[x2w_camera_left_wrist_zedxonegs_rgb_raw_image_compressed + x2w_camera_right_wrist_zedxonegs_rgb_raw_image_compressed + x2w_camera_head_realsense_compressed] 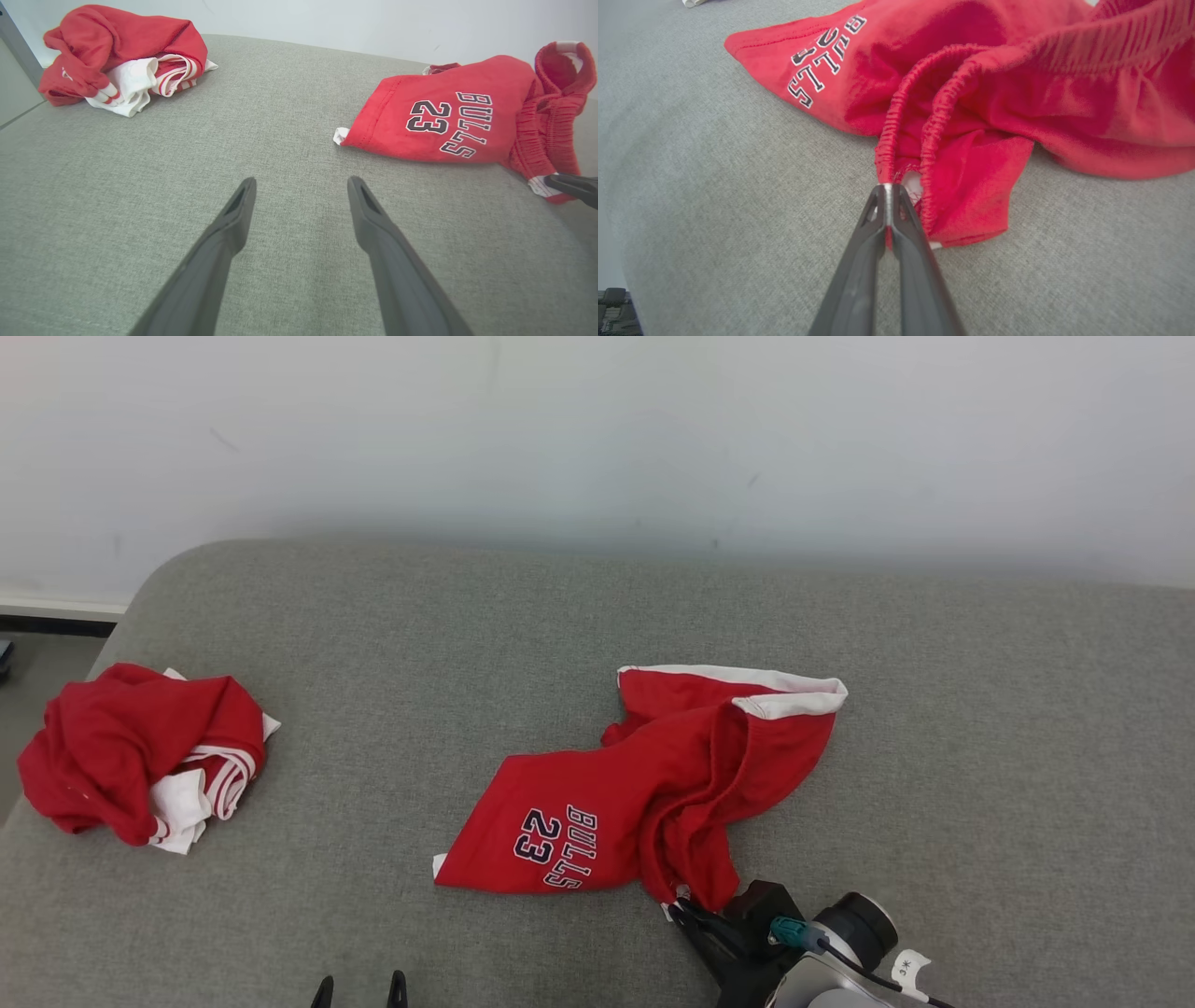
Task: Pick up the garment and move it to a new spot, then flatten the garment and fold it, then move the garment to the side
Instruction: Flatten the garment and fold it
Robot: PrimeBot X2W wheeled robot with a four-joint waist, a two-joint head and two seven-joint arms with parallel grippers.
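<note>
My R gripper [888,189] is clamped on the red shorts [994,107] at the waistband end, prob. the firmest edge for lifting. L gripper [301,186] hovers, fingers apart, over the grey cushion [117,196], free to flatten.

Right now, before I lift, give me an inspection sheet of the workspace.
Surface: grey fabric surface, flat.
Job's things: red shorts printed BULLS 23, crumpled, lying near the middle.
Clutter: red-and-white bundle of cloth at the far left, apart from the shorts.
Grippers: left gripper open above bare surface; right gripper shut on the shorts' elastic waistband.
Cables: black cable with a teal plug at the right wrist.
Surroundings: white wall behind.
</note>
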